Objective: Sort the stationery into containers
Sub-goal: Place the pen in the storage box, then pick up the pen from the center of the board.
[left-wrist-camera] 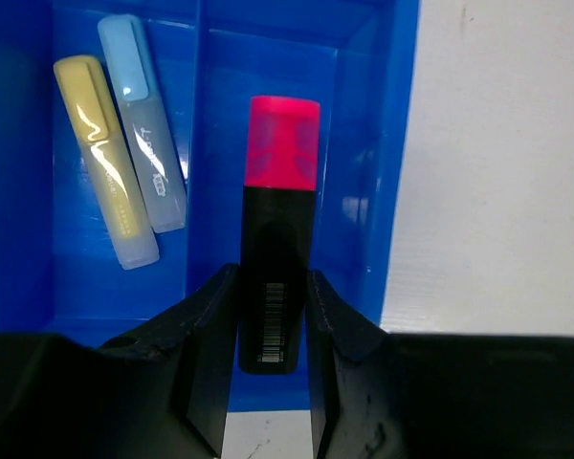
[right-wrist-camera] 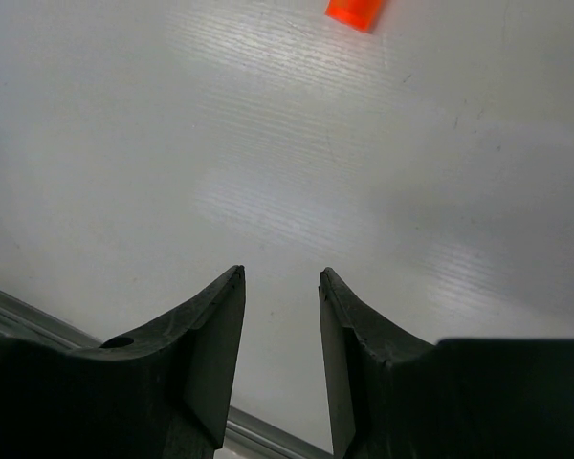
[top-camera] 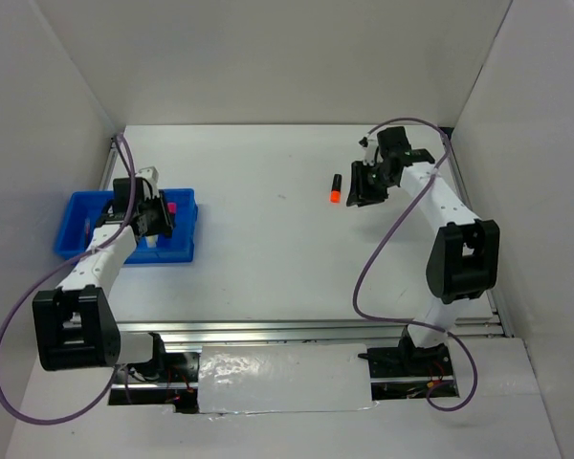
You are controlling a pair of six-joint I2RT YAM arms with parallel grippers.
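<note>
My left gripper (left-wrist-camera: 273, 277) is shut on a pink marker (left-wrist-camera: 282, 143) with a black body, held over a right-hand compartment of the blue tray (left-wrist-camera: 397, 143). A pale yellow marker (left-wrist-camera: 103, 158) and a light blue marker (left-wrist-camera: 143, 124) lie side by side in the compartment to its left. In the top view the left gripper (top-camera: 158, 215) is over the tray (top-camera: 77, 215) at the table's left. My right gripper (right-wrist-camera: 280, 275) is open and empty above bare table. The orange-black marker (top-camera: 335, 188) lies just left of the right gripper (top-camera: 364, 186); its orange tip (right-wrist-camera: 356, 11) shows in the right wrist view. Pens and rolls are out of view.
White walls enclose the table on three sides. A metal rail (top-camera: 316, 330) runs along the near edge, and also shows in the right wrist view (right-wrist-camera: 38, 325). A purple cable (top-camera: 373, 258) loops beside the right arm.
</note>
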